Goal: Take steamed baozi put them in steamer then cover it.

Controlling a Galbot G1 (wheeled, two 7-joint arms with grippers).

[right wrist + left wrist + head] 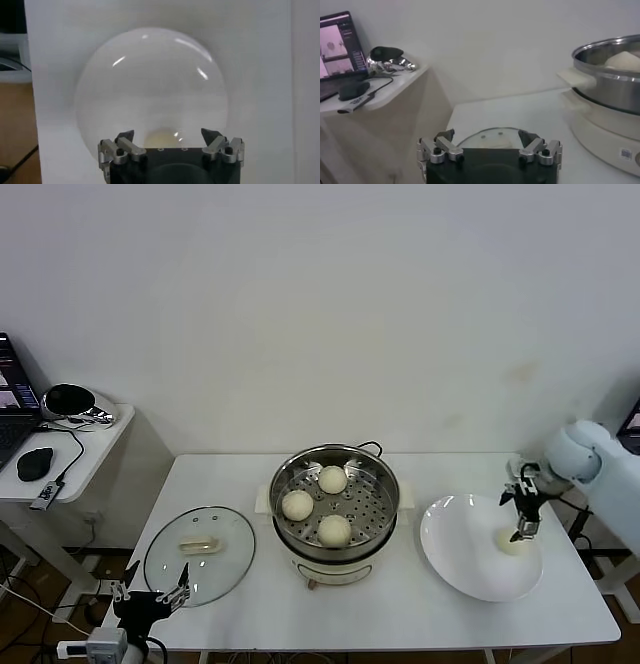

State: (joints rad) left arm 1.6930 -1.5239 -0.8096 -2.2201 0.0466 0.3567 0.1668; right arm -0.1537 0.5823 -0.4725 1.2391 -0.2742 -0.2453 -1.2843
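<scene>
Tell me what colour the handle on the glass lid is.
Cream-white. The handle sits at the centre of the clear glass lid, clearest in the head view.

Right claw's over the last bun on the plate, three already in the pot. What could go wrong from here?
1. The right claw is open above the last bun; the smooth dough could slip or get squashed.
2. The three buns fill much of the steamer, so the fourth may land on one.
3. The glass lid lies near the table edge.

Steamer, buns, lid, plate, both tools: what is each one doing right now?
Steamer: uncovered, three buns inside.
Fourth bun: on the plate, under the right tool.
Lid: flat on the table, left of the steamer.
Plate: holds one bun.
Right tool: open, over the bun.
Left tool: open, by the lid.
</scene>
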